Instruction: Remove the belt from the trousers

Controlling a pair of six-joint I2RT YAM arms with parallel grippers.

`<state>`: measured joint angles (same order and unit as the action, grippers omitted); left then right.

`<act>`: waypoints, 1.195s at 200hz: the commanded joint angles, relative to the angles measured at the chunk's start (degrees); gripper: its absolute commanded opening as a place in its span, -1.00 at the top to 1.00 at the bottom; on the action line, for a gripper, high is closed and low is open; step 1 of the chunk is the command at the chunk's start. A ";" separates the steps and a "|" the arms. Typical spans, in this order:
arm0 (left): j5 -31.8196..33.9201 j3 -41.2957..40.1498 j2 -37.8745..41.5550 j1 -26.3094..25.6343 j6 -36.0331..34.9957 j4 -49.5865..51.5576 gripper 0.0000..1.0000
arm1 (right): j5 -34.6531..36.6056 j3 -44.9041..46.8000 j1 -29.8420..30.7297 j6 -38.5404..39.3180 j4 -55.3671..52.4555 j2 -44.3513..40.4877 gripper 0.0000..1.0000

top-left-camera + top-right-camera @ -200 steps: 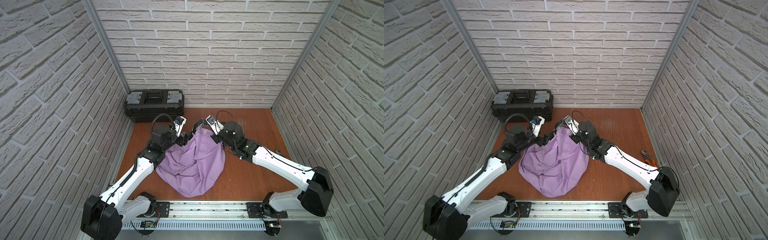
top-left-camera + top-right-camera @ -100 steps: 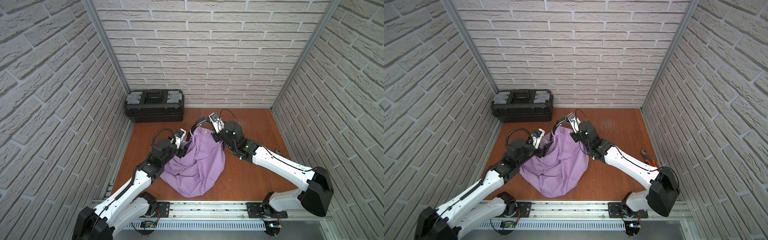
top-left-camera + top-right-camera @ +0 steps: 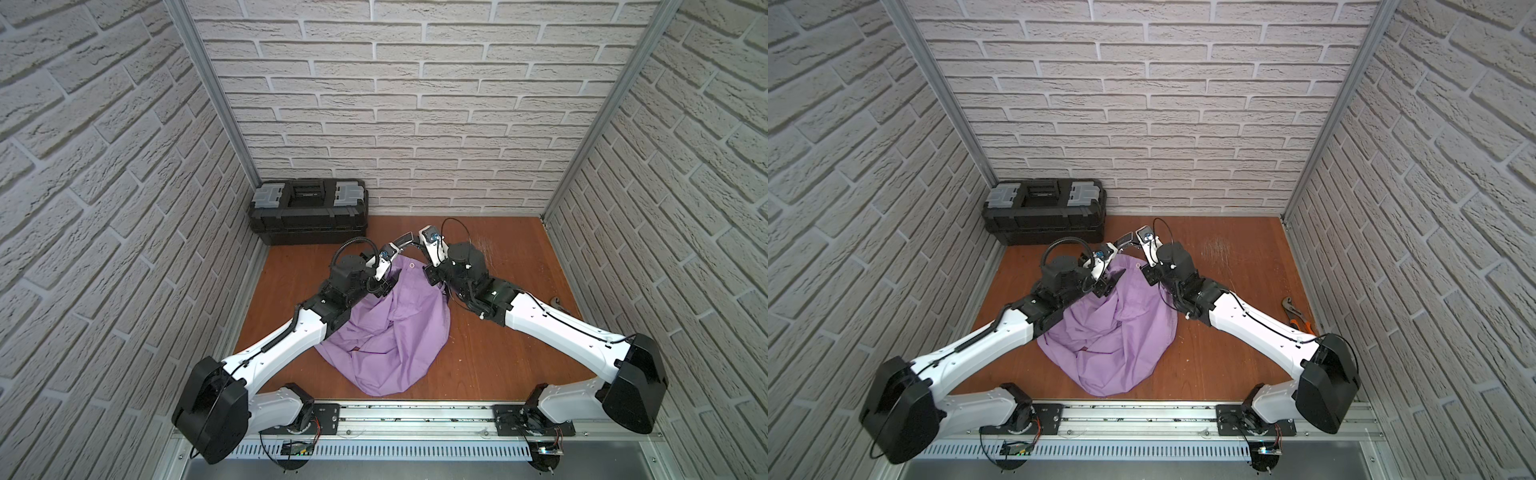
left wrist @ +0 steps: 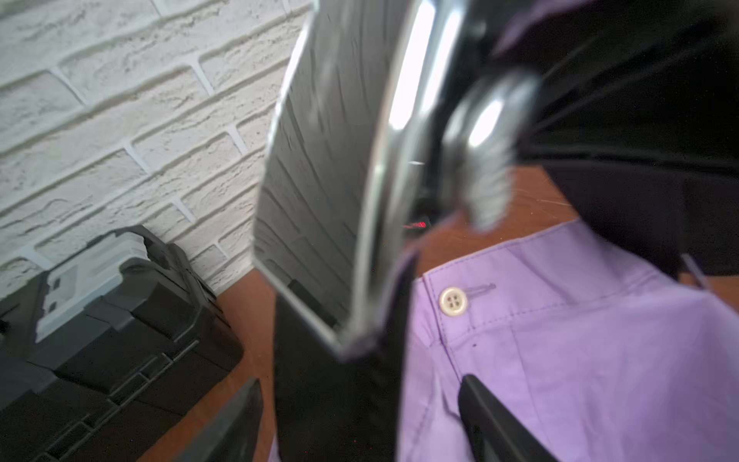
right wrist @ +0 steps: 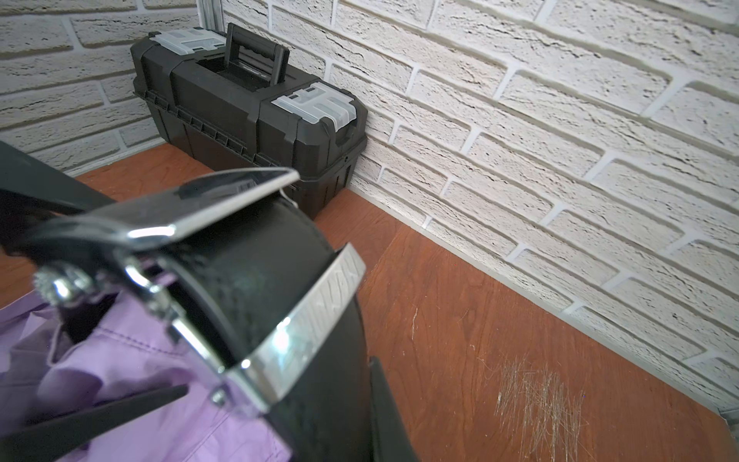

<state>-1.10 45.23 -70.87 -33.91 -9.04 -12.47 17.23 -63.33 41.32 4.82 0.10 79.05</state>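
In both top views your left pincer point(image 3: 383, 286) point(image 3: 1108, 282) sits at the raised waist end of the trousers point(image 3: 395, 332) point(image 3: 1113, 340), whose rest lies heaped on the table point(image 3: 498, 353). Your right pincer point(image 3: 430, 274) point(image 3: 1148, 276) is just across from it. The wrists hide both sets of jaws there, so you cannot read their gap. The belt point(image 3: 402, 240) point(image 3: 1124, 239) shows only as its buckle, poking up between the two wrists, near the toolbox point(image 3: 307, 212). From the left wrist, your left pincer point(image 4: 360, 378) stands wide, with the black strap running between its fingers point(image 4: 492, 416), not clamped. The buckle is blurred, close to the lens, and a button point(image 4: 453, 301) lies just beside the strap. From the right wrist, your right pincer point(image 5: 280, 374) is closed on the belt just below the buckle, with lilac cloth bunched against it. The strap hides the contact itself.
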 commanded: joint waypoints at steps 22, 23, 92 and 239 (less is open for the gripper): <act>-4.30 -1.22 1.64 4.19 1.66 -7.31 0.36 | -4.98 -1.89 -0.53 -2.55 0.99 -3.01 0.95; -4.41 -1.17 1.76 4.15 1.57 -7.00 0.42 | -5.18 -1.97 -0.58 -2.54 0.75 -2.93 0.95; -8.19 11.37 7.51 4.20 -1.42 28.72 1.00 | -14.08 2.59 -7.36 11.09 0.31 -0.29 0.63; -4.79 28.16 -4.24 1.96 9.03 47.22 1.00 | -9.36 8.13 3.42 30.12 17.98 0.44 -0.40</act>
<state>-3.92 71.18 -76.73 -32.01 -2.33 33.91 3.20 -51.79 44.53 30.39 15.81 75.16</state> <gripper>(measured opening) 0.101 0.710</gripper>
